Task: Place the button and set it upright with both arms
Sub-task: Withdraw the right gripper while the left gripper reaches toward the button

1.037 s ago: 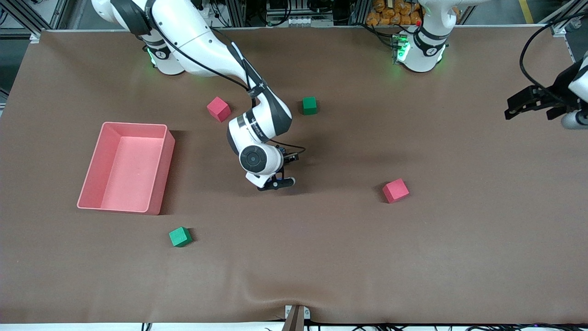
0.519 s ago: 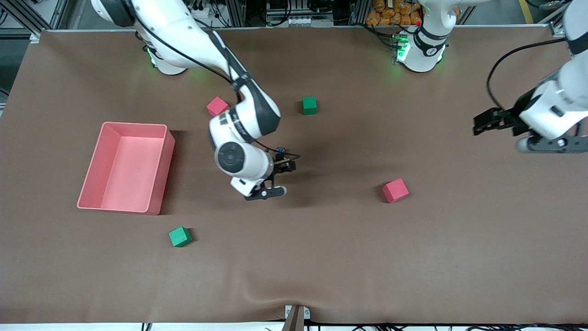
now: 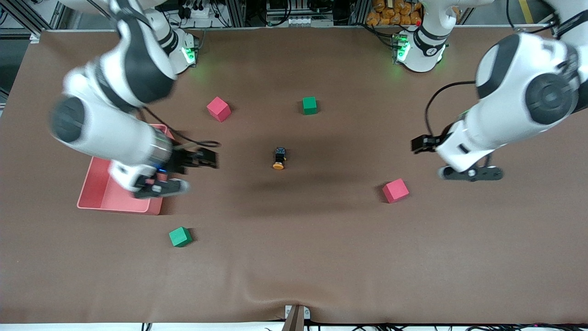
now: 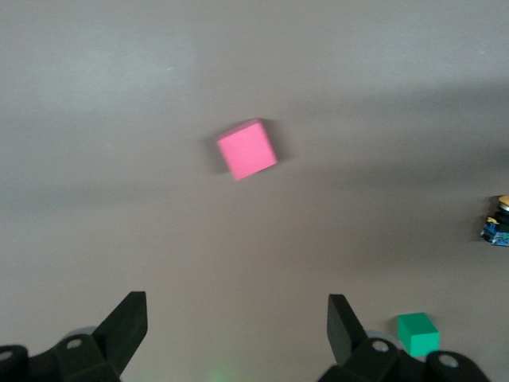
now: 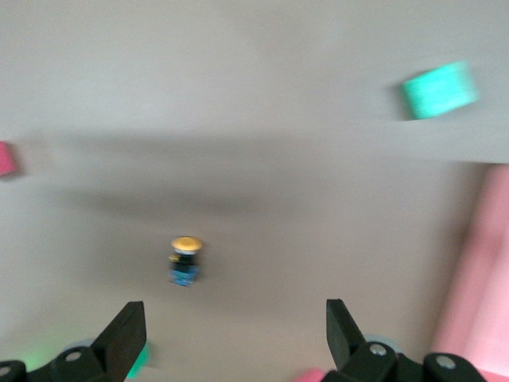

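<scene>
The button (image 3: 279, 158) lies on its side on the brown table mat near the middle, orange cap toward the front camera, bluish end away from it. Nothing holds it. My right gripper (image 3: 206, 158) is open and empty, up beside the pink tray (image 3: 98, 195), well away from the button toward the right arm's end. The right wrist view shows the button (image 5: 184, 261) ahead of the open right gripper (image 5: 235, 314). My left gripper (image 3: 419, 144) is open and empty over the mat toward the left arm's end. The button (image 4: 497, 223) shows at the edge of the left wrist view, off to one side of the left gripper (image 4: 235, 306).
A red cube (image 3: 218, 108) and a green cube (image 3: 309, 105) sit farther from the front camera than the button. Another red cube (image 3: 395, 190) (image 4: 247, 149) lies nearer, below the left gripper. Another green cube (image 3: 180, 236) (image 5: 440, 89) lies nearer than the tray.
My right gripper let go of the button, left it on the mat and swung away to the tray. My left arm swept in from the table's end toward the middle.
</scene>
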{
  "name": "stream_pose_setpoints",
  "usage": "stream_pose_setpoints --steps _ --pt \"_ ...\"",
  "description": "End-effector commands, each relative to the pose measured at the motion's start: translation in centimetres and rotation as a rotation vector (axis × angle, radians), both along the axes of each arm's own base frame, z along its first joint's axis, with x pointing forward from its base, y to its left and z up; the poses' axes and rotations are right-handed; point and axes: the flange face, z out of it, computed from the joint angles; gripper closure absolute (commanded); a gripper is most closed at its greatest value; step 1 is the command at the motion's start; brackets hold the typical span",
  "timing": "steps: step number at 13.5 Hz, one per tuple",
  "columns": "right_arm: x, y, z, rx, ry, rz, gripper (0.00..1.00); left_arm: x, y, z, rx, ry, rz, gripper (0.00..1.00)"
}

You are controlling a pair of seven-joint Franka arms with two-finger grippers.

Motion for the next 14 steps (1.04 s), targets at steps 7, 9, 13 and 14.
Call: stream_pose_setpoints --steps 7,9,13,14 --pt "-3.3 -15.7 9.0 -0.164 -0.099 0.066 0.0 2.7 -10.6 -7.2 -0.051 -0.047 0.116 0.0" --pt "-3.8 -18.0 10.4 -0.201 -0.128 0.098 0.0 2.4 -13.7 -9.1 -0.053 -0.028 0.097 0.0" --pt "-5.1 -23.1 9.1 -0.216 -0.064 0.1 0.0 1.1 -18.3 -13.9 -0.092 0.062 0.064 0.0" --pt "-5.5 -23.4 8.3 -0.215 -0.036 0.095 0.0 0.7 -20.2 -15.0 -0.107 0.077 0.055 0.0"
